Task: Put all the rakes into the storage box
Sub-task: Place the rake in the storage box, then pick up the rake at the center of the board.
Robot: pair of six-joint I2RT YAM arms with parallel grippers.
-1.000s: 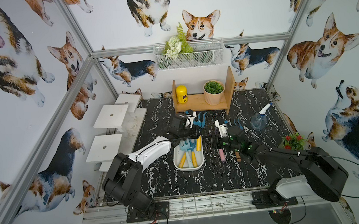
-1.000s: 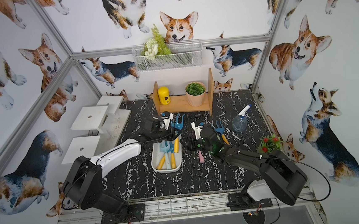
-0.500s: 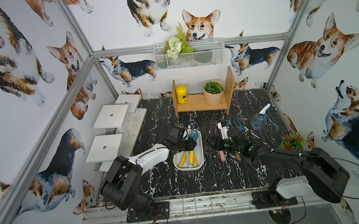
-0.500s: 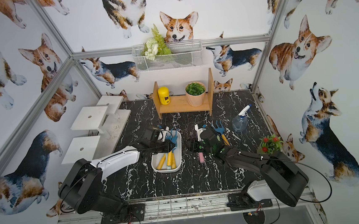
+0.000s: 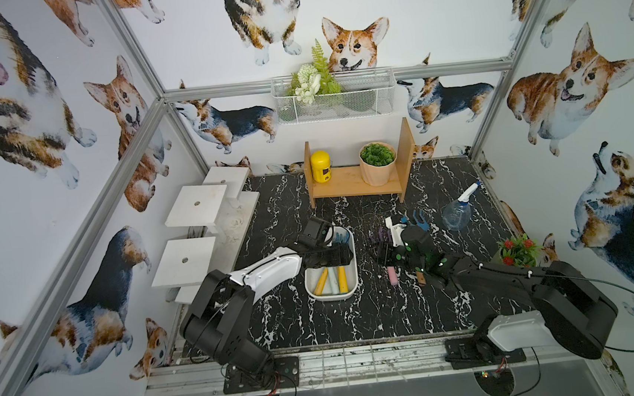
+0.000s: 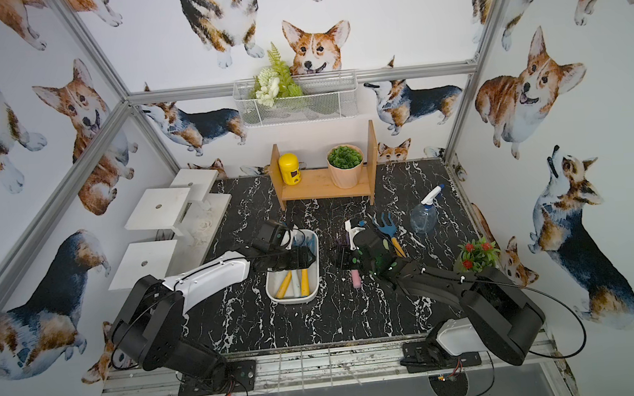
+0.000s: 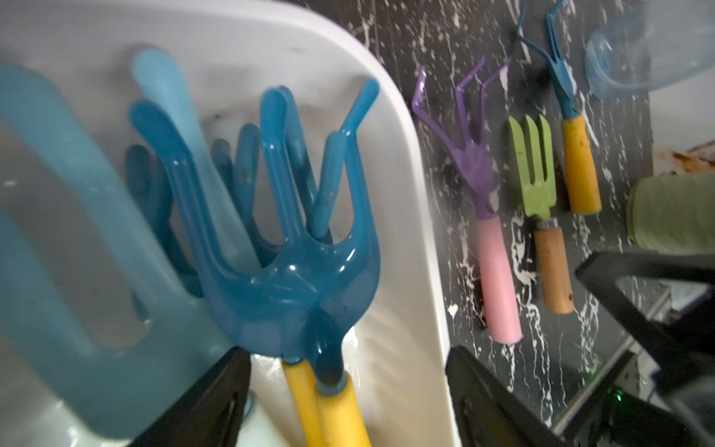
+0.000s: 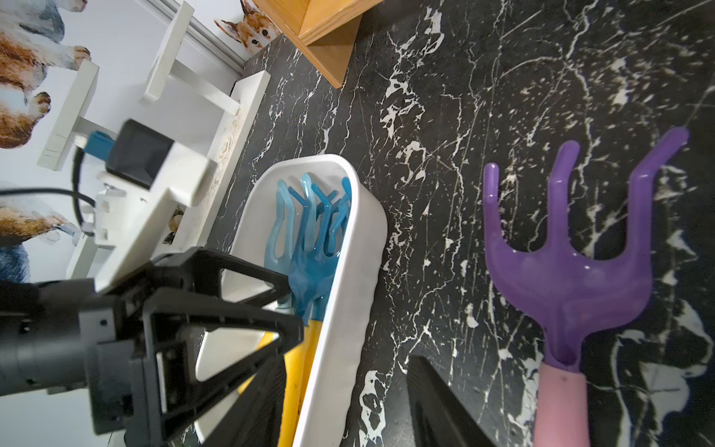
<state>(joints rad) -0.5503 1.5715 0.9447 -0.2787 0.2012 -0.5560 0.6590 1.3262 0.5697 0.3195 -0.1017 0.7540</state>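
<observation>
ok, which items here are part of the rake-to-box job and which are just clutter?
Job: storage box; blue rake lying inside it; left gripper, open over it.
Clutter: purple rake (on the table, maybe next), green fork, blue cultivator, spray bottle, yellow jar, potted plant, wire basket.

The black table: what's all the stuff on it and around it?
storage box: one, white, centre
blue rakes: three, yellow handles, in the box
light-blue tool: one, in the box
purple rake: one, pink handle, beside the box
green fork: one, wooden handle, beside purple rake
another blue rake: one, yellow handle, beside fork
spray bottle: one, clear blue, back right
wooden shelf: one, back; holds yellow jar, potted plant
wire basket: one, white, back wall
red flowers: one pot, right edge
white stands: several, left edge
left gripper: black, open, above box
right gripper: black, open, near purple rake
</observation>
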